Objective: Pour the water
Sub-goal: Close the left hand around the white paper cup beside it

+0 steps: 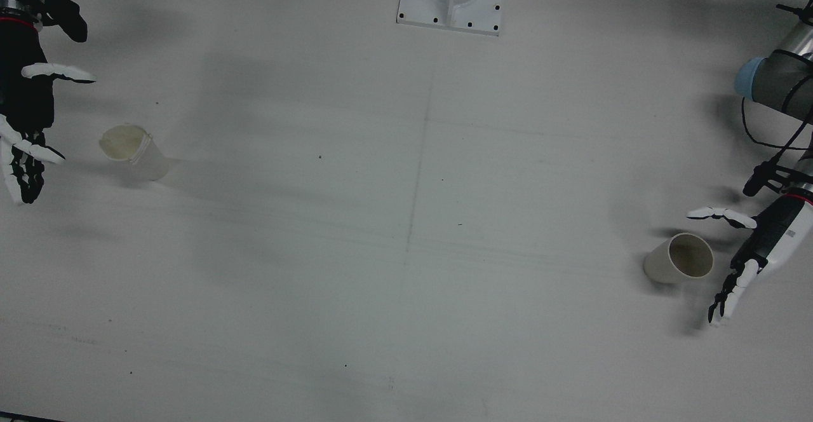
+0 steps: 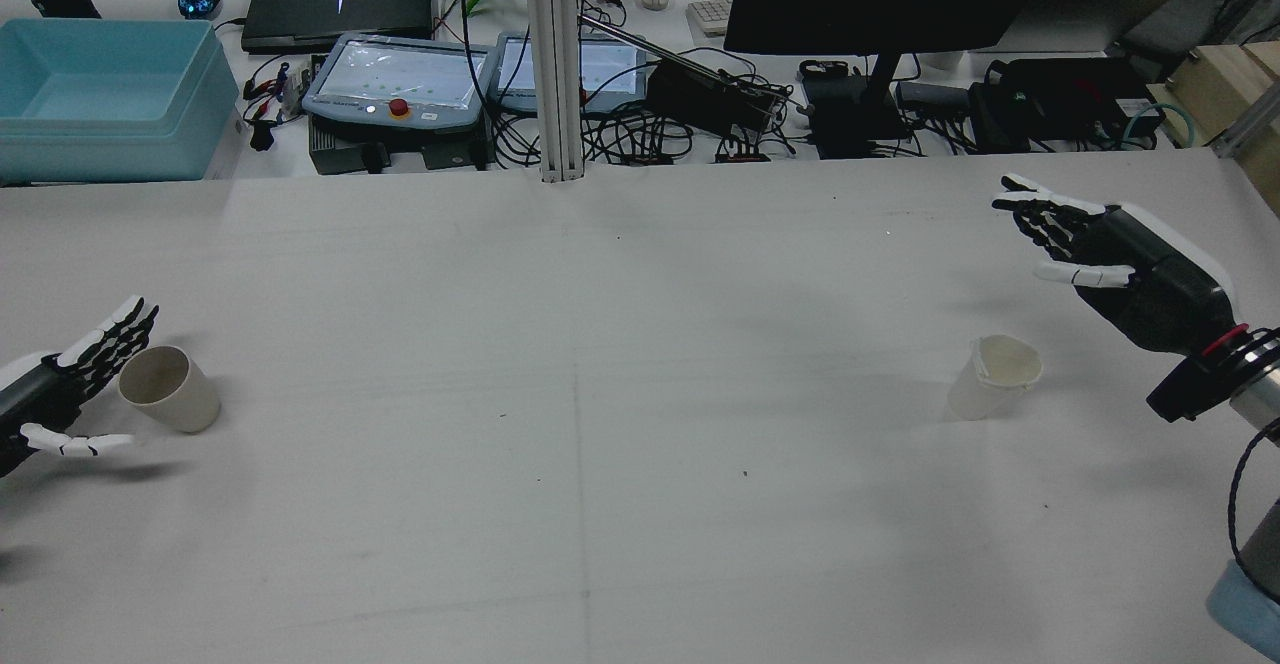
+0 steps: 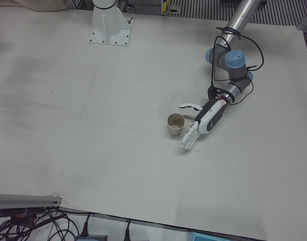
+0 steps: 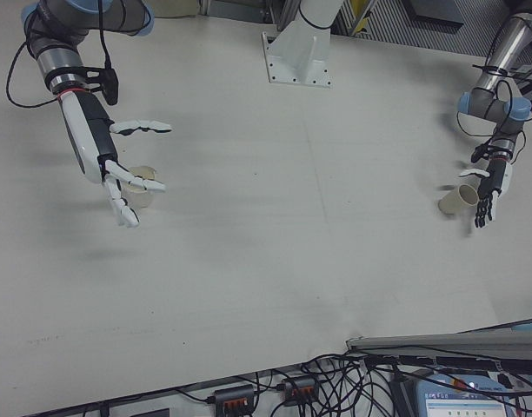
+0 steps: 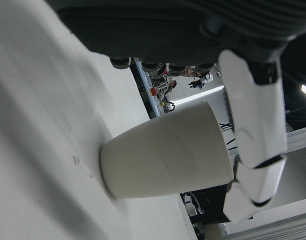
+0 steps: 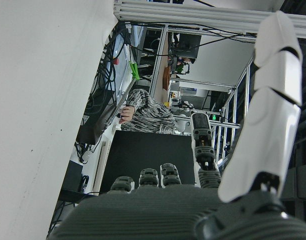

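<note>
Two cups stand upright on the white table [image 2: 600, 444], mouths up, long axes vertical. In the rear view, the beige paper cup [image 2: 168, 388] sits at the far 9 o'clock edge; the paler, translucent plastic cup [image 2: 993, 376], its rim slightly dented, sits toward 3 o'clock, well apart from it. The left robot hand [image 2: 60, 394] flanks the beige cup, fingers spread on either side, just beside its wall; whether they touch cannot be told. It holds nothing. The right robot hand [image 2: 1095, 254] hovers at about 1 o'clock of the plastic cup, clear of it, fingers spread and empty.
</note>
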Controlling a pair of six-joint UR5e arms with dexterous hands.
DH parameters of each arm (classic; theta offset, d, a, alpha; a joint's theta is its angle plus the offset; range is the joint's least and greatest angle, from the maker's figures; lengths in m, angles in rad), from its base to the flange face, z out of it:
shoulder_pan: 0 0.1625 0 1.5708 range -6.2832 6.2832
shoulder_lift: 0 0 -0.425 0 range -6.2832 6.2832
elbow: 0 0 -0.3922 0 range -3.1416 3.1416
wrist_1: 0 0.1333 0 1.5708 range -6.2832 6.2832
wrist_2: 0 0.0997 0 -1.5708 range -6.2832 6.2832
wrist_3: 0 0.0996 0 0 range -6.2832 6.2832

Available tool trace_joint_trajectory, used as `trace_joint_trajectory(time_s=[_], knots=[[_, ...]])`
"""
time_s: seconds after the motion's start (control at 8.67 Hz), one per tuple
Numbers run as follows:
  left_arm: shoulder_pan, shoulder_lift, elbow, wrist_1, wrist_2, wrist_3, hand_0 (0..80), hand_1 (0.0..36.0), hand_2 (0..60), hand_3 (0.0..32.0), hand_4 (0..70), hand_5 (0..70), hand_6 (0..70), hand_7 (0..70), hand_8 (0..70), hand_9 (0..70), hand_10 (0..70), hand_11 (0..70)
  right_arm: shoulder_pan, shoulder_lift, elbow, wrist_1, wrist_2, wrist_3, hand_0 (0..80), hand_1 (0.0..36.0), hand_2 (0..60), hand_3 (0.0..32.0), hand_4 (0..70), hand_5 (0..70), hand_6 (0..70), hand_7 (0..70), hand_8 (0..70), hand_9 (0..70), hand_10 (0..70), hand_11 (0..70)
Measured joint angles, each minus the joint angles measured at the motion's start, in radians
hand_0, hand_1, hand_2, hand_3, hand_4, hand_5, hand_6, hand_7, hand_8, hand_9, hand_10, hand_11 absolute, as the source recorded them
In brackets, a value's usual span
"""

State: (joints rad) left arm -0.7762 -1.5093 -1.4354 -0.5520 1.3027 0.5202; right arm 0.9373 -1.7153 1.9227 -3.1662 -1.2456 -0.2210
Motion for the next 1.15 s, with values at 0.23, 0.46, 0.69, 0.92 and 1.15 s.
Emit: trace_joint_trajectory(time_s=[0.23, 0.46, 0.69, 0.92, 1.15], knots=[[0.0, 0.0, 0.0, 0.001, 0.0, -0.001, 53.2, 22.7, 19.2, 5.6, 0.0, 0.2, 0.0, 4.2, 0.0, 0.0, 0.0, 0.2, 0.0, -0.002, 0.002, 0.0, 0.0, 0.0, 51.4, 17.2, 9.6, 0.0, 19.9, 13.6, 0.0, 11.7, 4.2, 4.9, 1.4, 3.6], [0.0, 0.0, -0.003, 0.004, 0.0, -0.001, 55.5, 24.8, 20.4, 5.4, 0.1, 1.2, 0.0, 4.6, 0.0, 0.0, 0.0, 0.7, 0.0, -0.002, 0.002, 0.0, 0.0, 0.0, 51.1, 17.1, 9.5, 0.0, 19.4, 13.6, 0.0, 11.8, 4.3, 4.9, 1.5, 3.8], [0.001, -0.002, -0.005, 0.015, 0.0, 0.004, 58.4, 27.8, 22.4, 4.6, 0.0, 1.8, 0.0, 5.1, 0.0, 0.0, 0.0, 1.3, 0.0, -0.004, 0.002, 0.0, 0.0, 0.0, 51.1, 17.0, 9.0, 0.0, 18.5, 13.0, 0.0, 11.5, 4.4, 4.9, 1.7, 4.0], [0.003, -0.014, -0.003, 0.029, -0.001, 0.007, 57.8, 27.5, 22.8, 4.4, 0.0, 1.4, 0.0, 5.1, 0.0, 0.0, 0.0, 1.3, 0.0, -0.006, 0.0, 0.0, 0.0, 0.0, 51.0, 16.7, 8.8, 0.0, 19.6, 13.4, 0.0, 11.4, 4.2, 4.8, 1.8, 4.2], [0.004, -0.036, -0.004, 0.049, -0.001, 0.009, 57.6, 27.4, 22.7, 4.6, 0.0, 1.2, 0.0, 5.1, 0.0, 0.0, 0.0, 1.2, 0.0, -0.007, -0.001, 0.001, 0.001, 0.001, 51.1, 16.8, 7.8, 0.0, 17.7, 12.9, 0.0, 10.8, 4.3, 4.7, 1.6, 3.8]])
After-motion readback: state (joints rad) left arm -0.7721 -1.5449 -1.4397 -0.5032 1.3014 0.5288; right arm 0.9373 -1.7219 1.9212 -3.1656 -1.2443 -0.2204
